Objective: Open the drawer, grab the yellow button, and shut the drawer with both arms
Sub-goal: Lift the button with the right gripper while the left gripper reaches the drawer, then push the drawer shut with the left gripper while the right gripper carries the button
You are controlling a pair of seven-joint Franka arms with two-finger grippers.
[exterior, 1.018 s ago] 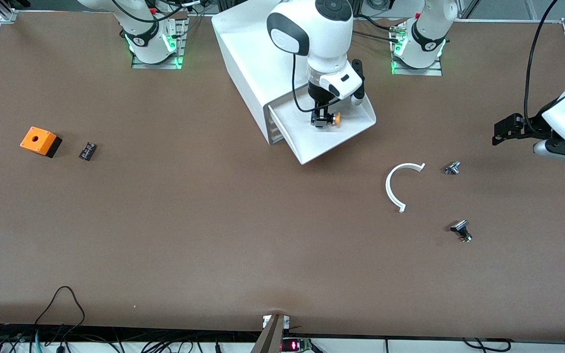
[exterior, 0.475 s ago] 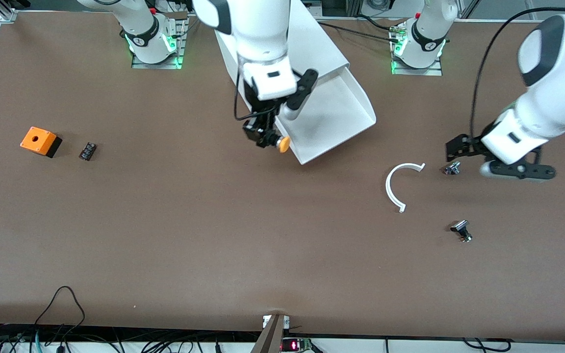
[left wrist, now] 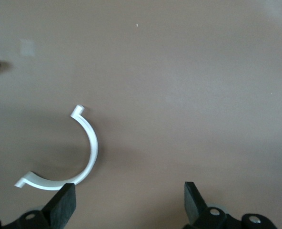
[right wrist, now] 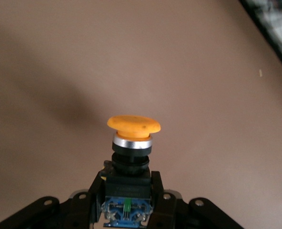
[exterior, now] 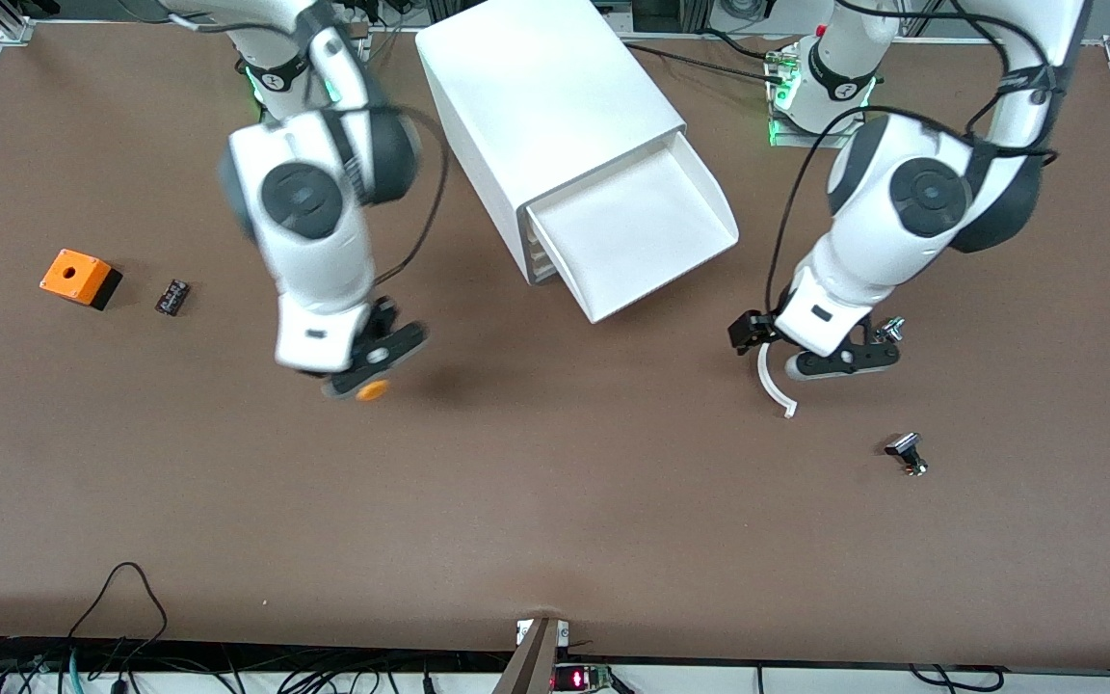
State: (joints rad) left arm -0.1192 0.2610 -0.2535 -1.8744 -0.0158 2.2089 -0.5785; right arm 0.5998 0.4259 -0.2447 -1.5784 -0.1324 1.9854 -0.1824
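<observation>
Your right pincer grips the orange push button over bare desk; left pincer, spread, hovers over the white arc; the drawer, at its 11 o'clock, needs pushing shut

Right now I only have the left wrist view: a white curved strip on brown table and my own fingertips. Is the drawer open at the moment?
Observer: Yes, the top drawer of the white cabinet is pulled out, and it looks empty.
Operator: Where's the button?
Observer: The right end effector is shut on the button, orange cap outward, over bare table toward the right arm's end of the cabinet.
Operator: And where am I relative to the drawer?
Observer: Your left end effector, fingers open, hangs over the curved strip, which lies nearer the front camera than the drawer, toward the left arm's end.
</observation>
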